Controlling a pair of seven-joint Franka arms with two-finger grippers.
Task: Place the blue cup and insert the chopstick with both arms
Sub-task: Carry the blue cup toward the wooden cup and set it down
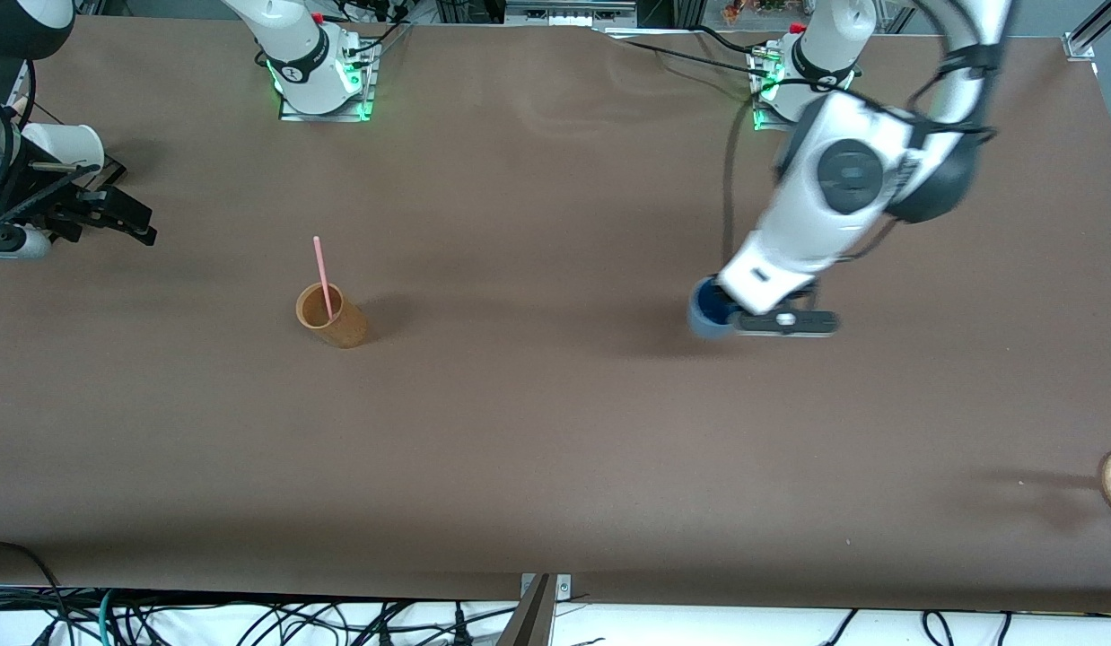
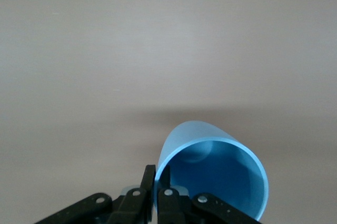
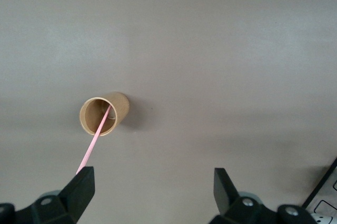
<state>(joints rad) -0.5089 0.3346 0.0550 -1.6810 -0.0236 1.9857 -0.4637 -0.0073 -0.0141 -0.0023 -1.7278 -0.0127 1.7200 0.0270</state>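
Blue cup (image 2: 210,174) upright, rim pinched by left gripper (image 2: 156,192); right gripper (image 3: 152,187) wide, waiting.

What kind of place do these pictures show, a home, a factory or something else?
Most likely a robotics laboratory. Two white arms are bolted to a table covered in brown sheet, loose cables hang below its edge, and the only items are test props: a blue cup and a tan cup with a pink chopstick.
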